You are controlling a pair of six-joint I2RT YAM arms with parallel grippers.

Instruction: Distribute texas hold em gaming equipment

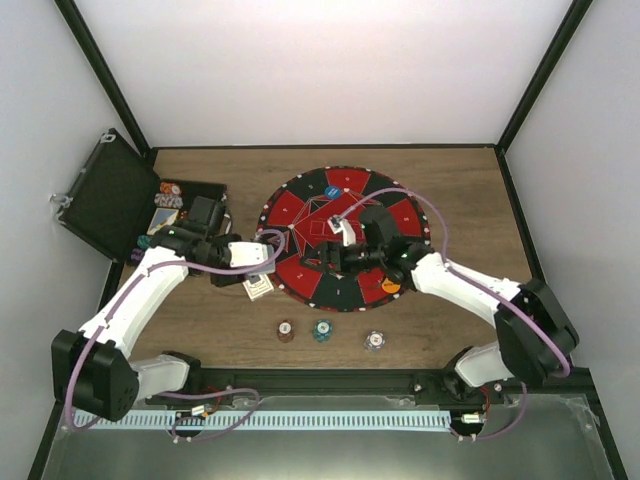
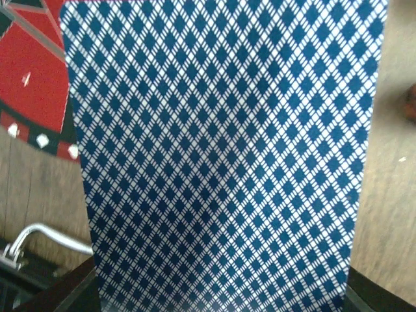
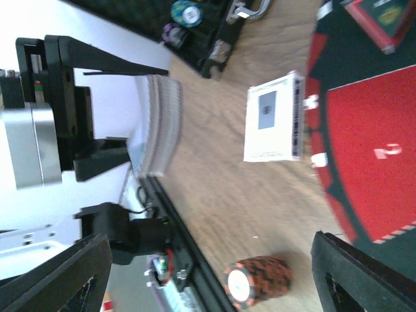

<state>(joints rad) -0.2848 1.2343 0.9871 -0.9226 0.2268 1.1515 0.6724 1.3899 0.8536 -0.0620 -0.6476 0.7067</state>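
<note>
A deck of playing cards (image 2: pixel 221 162) with a blue-and-white diamond back fills the left wrist view and hides the fingers. My left gripper (image 1: pixel 262 252) is shut on this deck (image 3: pixel 158 123) at the mat's left edge, above the wooden table. My right gripper (image 1: pixel 322 256) hovers over the mat's near-left part, open (image 3: pixel 211 246) with nothing between its fingers (image 3: pixel 65 276). Beyond them on the table stands a brown-orange chip stack (image 3: pixel 257 283). Three chip stacks, brown (image 1: pixel 286 329), green (image 1: pixel 322 329) and white (image 1: pixel 374 341), stand in a row near the front. An orange chip (image 1: pixel 390 286) and a blue chip (image 1: pixel 331 193) lie on the mat.
The round red-and-black mat (image 1: pixel 300 210) covers the table's middle. A white card box (image 1: pixel 258 288) lies at its near-left edge (image 3: pixel 276 117). The open black case (image 1: pixel 105 195) stands at the far left, and its tray (image 1: pixel 200 190) holds more chips.
</note>
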